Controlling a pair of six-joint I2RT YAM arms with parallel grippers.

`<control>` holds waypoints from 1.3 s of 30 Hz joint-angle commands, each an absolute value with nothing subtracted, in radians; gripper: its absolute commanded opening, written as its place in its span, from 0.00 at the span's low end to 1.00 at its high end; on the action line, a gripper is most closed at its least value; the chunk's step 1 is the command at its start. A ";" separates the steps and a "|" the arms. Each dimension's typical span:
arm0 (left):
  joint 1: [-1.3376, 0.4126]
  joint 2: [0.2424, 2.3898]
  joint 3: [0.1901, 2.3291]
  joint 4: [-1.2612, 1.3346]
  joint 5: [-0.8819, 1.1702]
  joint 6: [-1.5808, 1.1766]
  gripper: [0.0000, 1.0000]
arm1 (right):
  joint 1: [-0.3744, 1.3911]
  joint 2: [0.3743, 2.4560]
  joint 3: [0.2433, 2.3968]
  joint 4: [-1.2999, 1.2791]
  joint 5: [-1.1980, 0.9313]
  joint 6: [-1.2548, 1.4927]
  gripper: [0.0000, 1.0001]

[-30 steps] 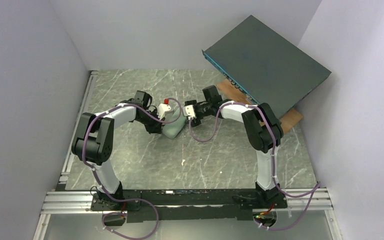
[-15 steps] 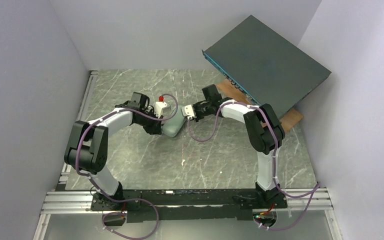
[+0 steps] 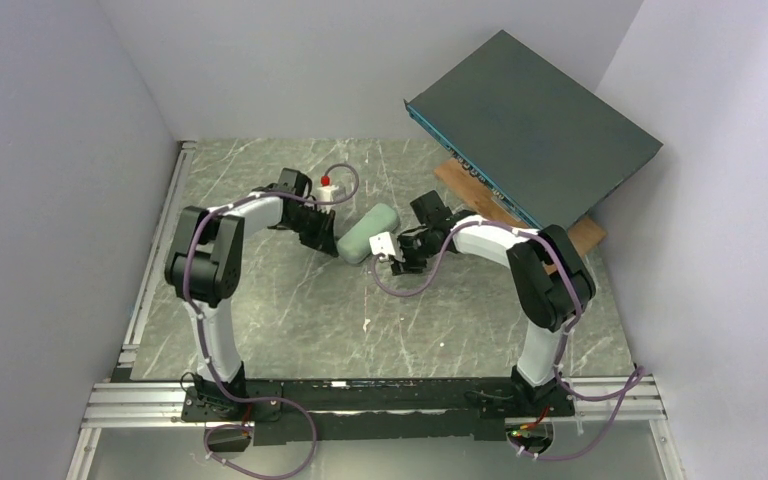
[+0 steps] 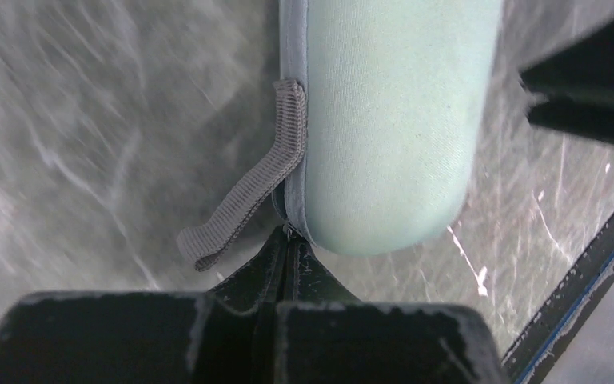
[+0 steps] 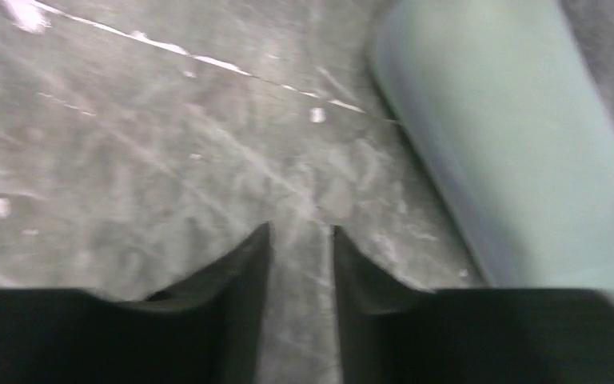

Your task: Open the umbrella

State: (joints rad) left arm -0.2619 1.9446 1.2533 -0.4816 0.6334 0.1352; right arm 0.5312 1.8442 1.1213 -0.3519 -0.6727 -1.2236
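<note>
1. Left claw (image 4: 288, 234): the two black fingers are pressed together, and their tips meet at the grey seam on the rounded end of the pale grey-green case (image 4: 384, 120). The left wrist view does not show whether any part of the seam is caught between them.
2. Strap (image 4: 248, 192): a short loop of grey webbing is sewn into that seam just beyond the fingertips. It hangs off to the side of the case, free of the left claw.
3. Right claw (image 5: 302, 232): the fingers stand a little apart, with only bare bench showing through the narrow gap. The case lies beside this claw, not between its fingers. This view is blurred.
4. Case, seen from above: it lies obliquely on the marbled grey bench (image 3: 290, 300) between the two claws. One end is at the left claw and the other points toward the back.
5. Umbrella: no canopy, shaft or handle can be seen in any view, so its place cannot be told.
6. Surroundings: a large dark-grey flat box (image 3: 530, 120) sits tilted over a wooden board (image 3: 585, 235) at the far right, well apart from the case.
</note>
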 commanded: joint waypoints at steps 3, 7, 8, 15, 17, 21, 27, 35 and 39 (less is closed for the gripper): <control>-0.237 2.057 1.400 -0.534 0.707 0.139 0.00 | 0.532 1.774 1.193 -0.422 -0.755 -1.217 0.66; -0.216 2.064 1.405 -0.550 0.732 0.145 0.00 | 0.509 1.833 1.291 -0.355 -0.774 -1.224 0.81; -0.214 2.065 1.407 -0.556 0.737 0.152 0.00 | 0.505 1.853 1.324 -0.354 -0.784 -1.235 0.84; -0.212 2.070 1.418 -0.577 0.740 0.172 0.00 | 0.501 2.035 1.545 -0.470 -0.820 -1.373 1.00; -0.212 2.069 1.420 -0.575 0.738 0.171 0.00 | 0.501 2.083 1.610 -0.543 -0.823 -1.414 1.00; -0.207 2.074 1.425 -0.574 0.742 0.167 0.00 | 0.499 2.176 1.696 -0.642 -0.797 -1.499 1.00; -0.189 2.067 1.398 -0.556 0.767 0.105 0.00 | 0.495 2.300 1.865 -0.844 -0.718 -1.498 0.84; -0.181 1.931 1.207 -0.428 0.872 -0.032 0.00 | 0.500 2.168 1.587 -0.533 -0.619 -1.230 0.48; -0.182 1.890 1.135 -0.358 0.874 -0.082 0.00 | 0.525 2.104 1.470 -0.408 -0.532 -1.102 0.43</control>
